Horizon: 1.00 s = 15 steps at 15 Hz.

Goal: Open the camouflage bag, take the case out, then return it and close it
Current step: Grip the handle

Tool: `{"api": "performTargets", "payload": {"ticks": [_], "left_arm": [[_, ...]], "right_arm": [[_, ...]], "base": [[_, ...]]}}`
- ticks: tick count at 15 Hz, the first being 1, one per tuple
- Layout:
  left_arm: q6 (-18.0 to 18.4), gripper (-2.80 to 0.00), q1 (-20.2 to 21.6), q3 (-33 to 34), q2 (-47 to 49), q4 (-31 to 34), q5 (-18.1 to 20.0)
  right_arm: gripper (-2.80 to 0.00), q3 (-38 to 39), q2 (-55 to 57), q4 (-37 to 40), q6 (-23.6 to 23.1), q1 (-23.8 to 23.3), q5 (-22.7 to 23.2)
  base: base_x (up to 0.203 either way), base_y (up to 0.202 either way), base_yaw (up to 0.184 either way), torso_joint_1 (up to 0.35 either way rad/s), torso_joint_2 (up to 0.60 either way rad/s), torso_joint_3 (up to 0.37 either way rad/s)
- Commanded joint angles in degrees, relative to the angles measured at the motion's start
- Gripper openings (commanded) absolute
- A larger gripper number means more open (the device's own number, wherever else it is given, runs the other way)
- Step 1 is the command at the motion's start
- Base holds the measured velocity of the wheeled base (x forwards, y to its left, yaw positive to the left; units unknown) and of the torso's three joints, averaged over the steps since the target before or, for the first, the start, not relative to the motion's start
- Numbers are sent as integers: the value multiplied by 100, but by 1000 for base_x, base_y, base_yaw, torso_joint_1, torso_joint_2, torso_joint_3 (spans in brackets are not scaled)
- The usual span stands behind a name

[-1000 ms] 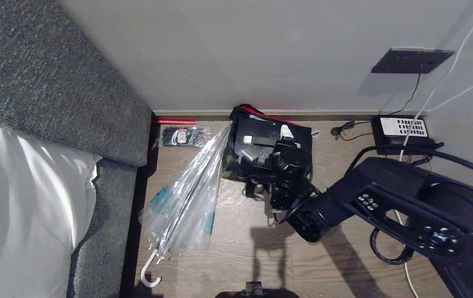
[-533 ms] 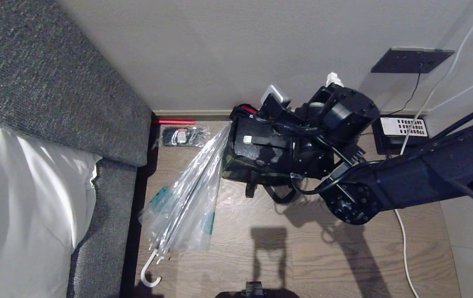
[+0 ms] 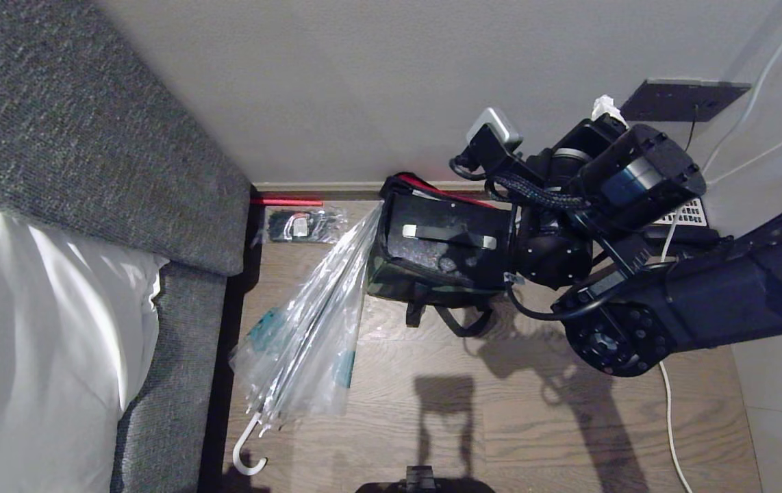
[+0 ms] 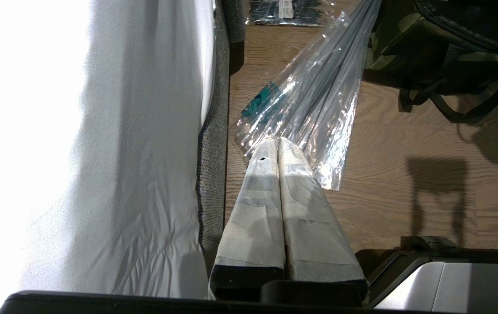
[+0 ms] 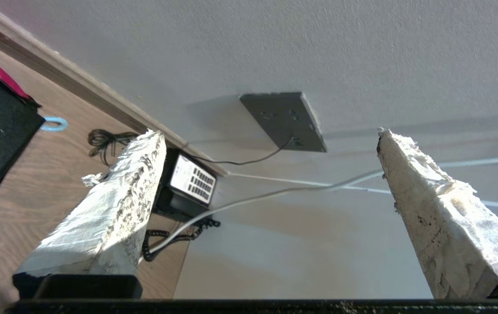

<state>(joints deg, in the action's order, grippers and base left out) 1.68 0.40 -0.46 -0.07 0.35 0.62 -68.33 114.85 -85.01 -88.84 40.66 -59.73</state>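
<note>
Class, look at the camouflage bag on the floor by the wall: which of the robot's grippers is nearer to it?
Right. The right gripper, open and empty, is raised beside the camouflage bag, pointing at the wall. The left gripper, shut, hangs over the wrapped umbrella, apart from it.

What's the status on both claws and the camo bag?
Right claw open, empty, aimed at the wall. Left claw shut, parked over the floor. Camouflage bag on the floor by the wall. Wrapped umbrella leans against its left side.

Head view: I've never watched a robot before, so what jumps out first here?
The big black right arm, its right gripper open and empty, raised toward the pale wall beside the boxy camouflage bag with a black top on the wooden floor. Against the bag's left leans a clear plastic-wrapped umbrella with white hook handle, next to a grey fabric bed frame.
</note>
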Motion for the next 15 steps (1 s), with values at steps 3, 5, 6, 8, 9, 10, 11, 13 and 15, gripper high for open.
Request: {"api": "performTargets", "payload": {"ticks": [3, 5, 6, 8, 9, 10, 11, 13, 15], "left_arm": [[-8, -280, 4, 2, 7, 9, -1], [-1, -280, 4, -6, 7, 9, -1], [-17, -280, 4, 2, 7, 2, -1], [16, -280, 4, -6, 7, 9, -1], [8, -280, 4, 1, 7, 8, -9], [6, -280, 4, -6, 7, 0, -1], [-16, -280, 4, 2, 7, 0, -1], [-1, -280, 4, 2, 7, 0, -1], [-1, -280, 4, 2, 7, 0, -1]], "right_arm": [[0, 162, -32, -76, -72, 4, -126], [0, 127, -5, -77, -125, 4, -128], [0, 139, 5, -80, -125, 4, -126], [0, 127, 37, -85, -133, 4, -126], [0, 118, 46, -77, -133, 4, -126], [0, 118, 63, -85, -133, 4, -126], [0, 118, 73, -85, -133, 4, -126], [0, 127, 73, -85, -168, 4, -117], [0, 171, 73, -85, -257, 4, -126]], "base": [[0, 0, 0, 0, 0, 0], [0, 0, 0, 0, 0, 0], [0, 0, 0, 0, 0, 0], [46, 0, 2, 1, 3, 4], [182, 0, -1, 2, 7, 11], [167, 0, 3, 2, 6, -2], [100, 0, 0, 2, 7, -2], [0, 0, 0, 0, 0, 0], [0, 0, 0, 0, 0, 0]]}}
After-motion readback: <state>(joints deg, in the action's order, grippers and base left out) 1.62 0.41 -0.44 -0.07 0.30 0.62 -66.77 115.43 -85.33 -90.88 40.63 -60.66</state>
